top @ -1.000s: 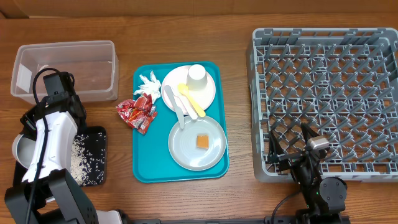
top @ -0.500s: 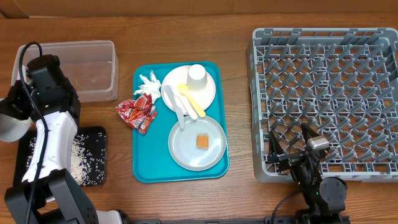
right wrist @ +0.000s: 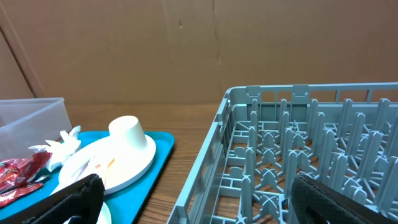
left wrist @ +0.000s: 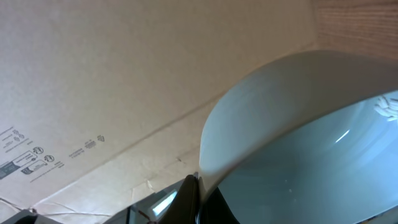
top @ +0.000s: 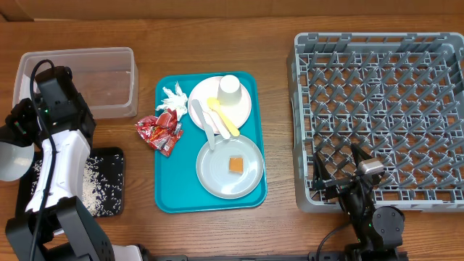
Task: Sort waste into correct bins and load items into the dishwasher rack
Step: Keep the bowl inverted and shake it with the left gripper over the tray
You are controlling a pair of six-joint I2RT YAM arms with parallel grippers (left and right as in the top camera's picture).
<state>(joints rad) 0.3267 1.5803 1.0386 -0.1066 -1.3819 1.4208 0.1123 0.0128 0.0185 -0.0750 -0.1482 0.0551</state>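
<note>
Small white bowl (top: 13, 161) sits at the far left edge of the overhead frame, partly cut off by it, pinched at the rim by the left gripper (left wrist: 198, 190), whose jaws are closed tight on it. In the left wrist view the bowl's wall and hollow fill the right half, with two dark fingers (left wrist: 186, 198) at the bottom, one on each side of the rim. The bowl lies just left of the black tray (top: 112, 156) at lower left, where loose rice grains (top: 92, 180) are scattered; the arm covers much of that tray. The clear tub (top: 109, 80) stands in the upper left.

A teal serving tray (top: 170, 196) fills the centre, carrying two plates (top: 243, 105), a cup (top: 230, 88), the cutlery (top: 217, 119) and an orange cube (top: 235, 165). Red wrappers (top: 159, 130) straddle its left rim below a napkin (top: 172, 98).

A strip of bare wood runs between the teal tray and the rack (top: 384, 109) at right. The right gripper (right wrist: 205, 205) waits at the rack's lower left corner, jaws spread wide and holding nothing.
</note>
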